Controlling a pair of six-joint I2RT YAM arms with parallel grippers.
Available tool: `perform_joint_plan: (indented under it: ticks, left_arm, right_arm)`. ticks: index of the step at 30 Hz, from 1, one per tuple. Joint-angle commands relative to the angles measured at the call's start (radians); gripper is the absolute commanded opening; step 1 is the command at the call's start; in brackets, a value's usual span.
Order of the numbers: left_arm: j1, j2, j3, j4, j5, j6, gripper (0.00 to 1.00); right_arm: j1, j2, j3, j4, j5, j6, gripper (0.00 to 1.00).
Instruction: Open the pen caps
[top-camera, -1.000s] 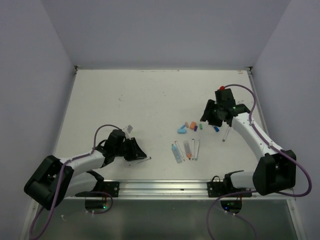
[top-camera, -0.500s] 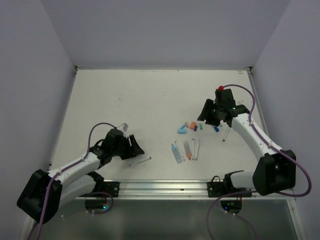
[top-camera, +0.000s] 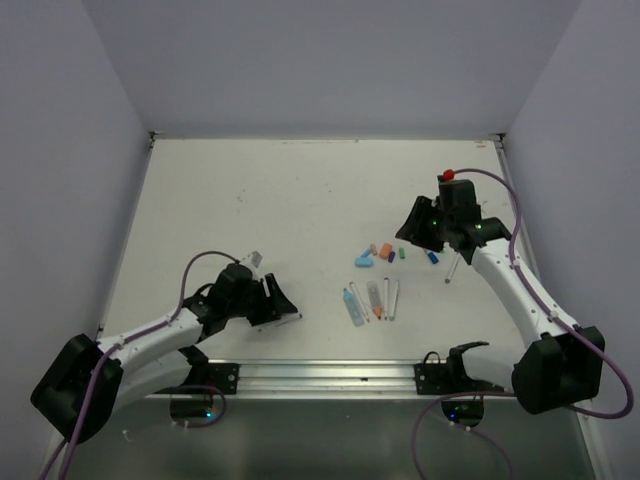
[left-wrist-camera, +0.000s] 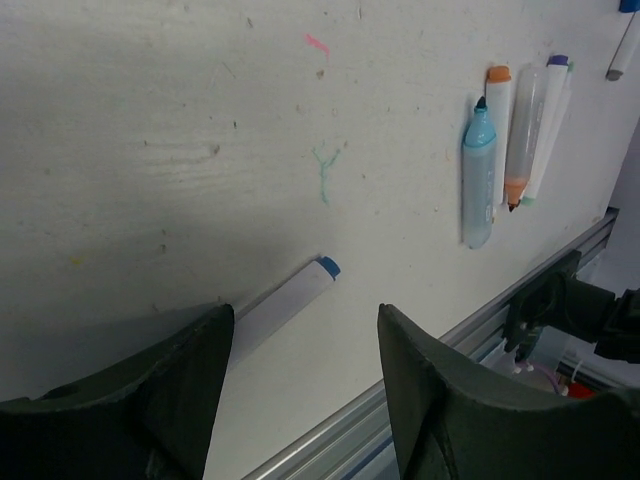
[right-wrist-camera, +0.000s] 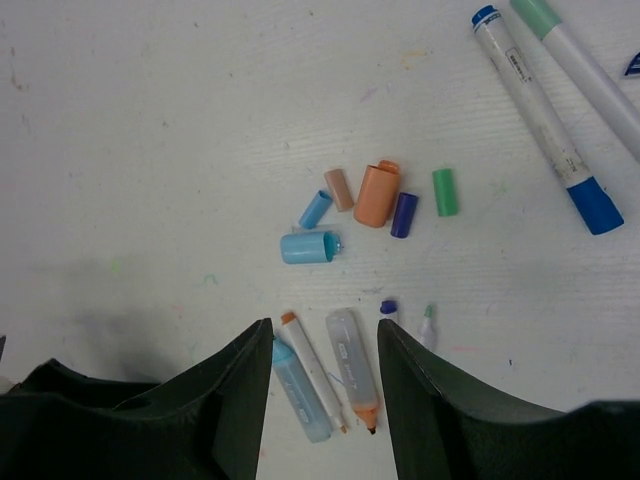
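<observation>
We see the left gripper (top-camera: 272, 305) low over a scuffed, ink-flecked white table (top-camera: 250, 200), close to the ribbed metal rail (top-camera: 330, 375) along its near edge. From its wrist, the matte black, wedge-shaped fingers (left-wrist-camera: 190, 390) stand spread wide and grip nothing. A slim white pen (left-wrist-camera: 285, 298) with a blue tip lies flat on the table between them, its other end lost in the shadow of one finger.

To the right we find a row of uncapped pens (top-camera: 370, 300) lying side by side. Among them are a translucent light blue barrel (right-wrist-camera: 300, 392) and a clear plastic barrel (right-wrist-camera: 350, 365) ending in an orange nib.

Just beyond that row, the pen caps (top-camera: 380, 252) lie loose in a tight cluster on the bare table, well apart from the left gripper and near the right one. They are smooth, stubby plastic cylinders:
- a wide light blue cap (right-wrist-camera: 306, 247) on its side
- a slimmer light blue cap (right-wrist-camera: 315, 209)
- a tan cap (right-wrist-camera: 339, 189)
- a fat orange cap (right-wrist-camera: 377, 195) just beside a dark blue cap (right-wrist-camera: 403, 214)
- a green cap (right-wrist-camera: 444, 192) slightly apart

The right gripper (top-camera: 414, 234) hangs just right of the cluster. Its black fingers (right-wrist-camera: 230, 400) stand moderately apart with nothing between them.

Farther right lie two long white pens (right-wrist-camera: 540, 115), one with a thick dark blue end.
</observation>
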Motion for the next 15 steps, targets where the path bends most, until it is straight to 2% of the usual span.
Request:
perform_joint_plan:
  ticks: [1, 11, 15]
  left_arm:
    - [-0.058, 0.037, -0.048, -0.187, -0.061, -0.063, 0.65]
    - [-0.227, 0.229, 0.044, -0.252, -0.207, -0.118, 0.65]
    - [-0.293, 0.310, 0.129, -0.284, -0.267, -0.115, 0.62]
  right_arm:
    - [-0.003, -0.019, 0.002, 0.019, -0.043, -0.005, 0.50]
    - [-0.003, -0.079, -0.052, 0.022, -0.040, -0.007, 0.50]
    - [-0.002, -0.105, -0.060, 0.007, -0.035, -0.014, 0.50]
